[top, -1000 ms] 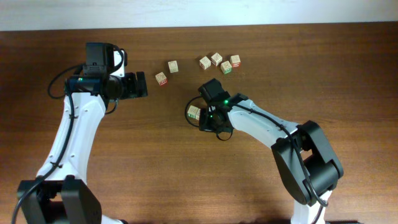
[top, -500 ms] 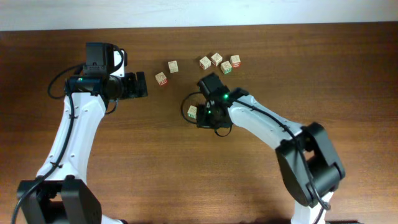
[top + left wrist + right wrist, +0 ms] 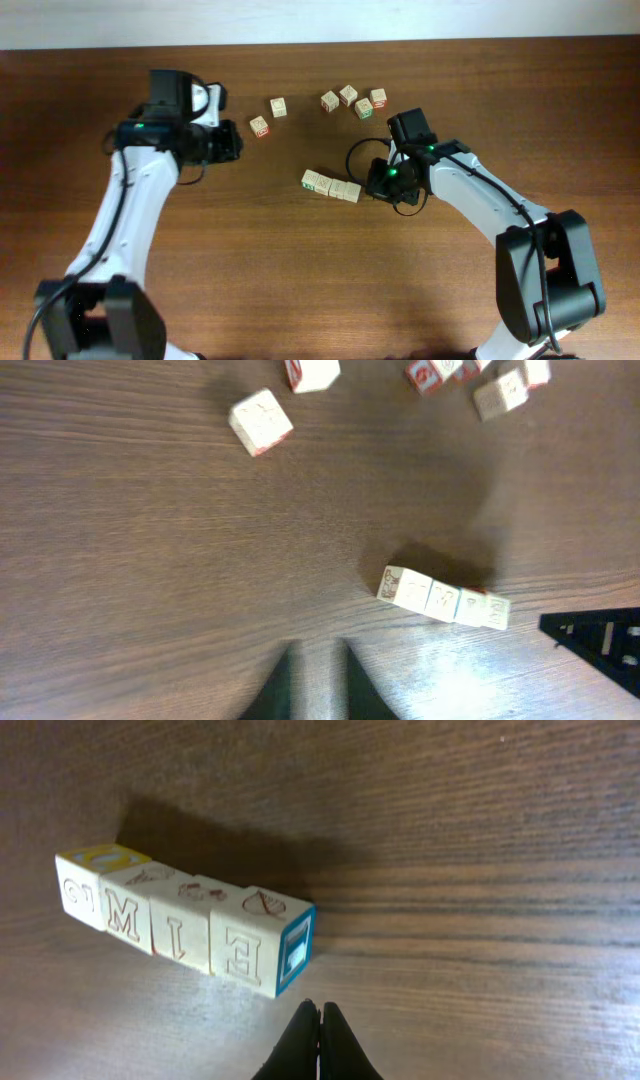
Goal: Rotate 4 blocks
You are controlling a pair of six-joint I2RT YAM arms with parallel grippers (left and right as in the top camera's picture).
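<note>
While looking down from overhead, I see the blocks as a row of four touching cubes, a bit right of frame centre on the table, row slanting slightly down to the right. My right gripper sits just right of the row's right end. I can't tell from this view if it touches. My left gripper is in the upper left, well apart from the row and near one loose cube. Five more loose cubes are scattered along the top centre.

Left wrist view: blocks lie lower right, all four in line. Loose cubes sit along the top edge. My left gripper is at the bottom centre, blurred. Its fingers are close to each other with nothing between them, but I can't tell if they are fully closed.

Right wrist view: blocks are left of centre, side by side and touching, front faces reading roughly G, M, I, E. The right end cube shows a blue-edged side and the left end cube a yellow-edged top. My right gripper is at the bottom centre, fingertips pressed together, holding nothing, just below the blue-edged end, a thin gap from it.
</note>
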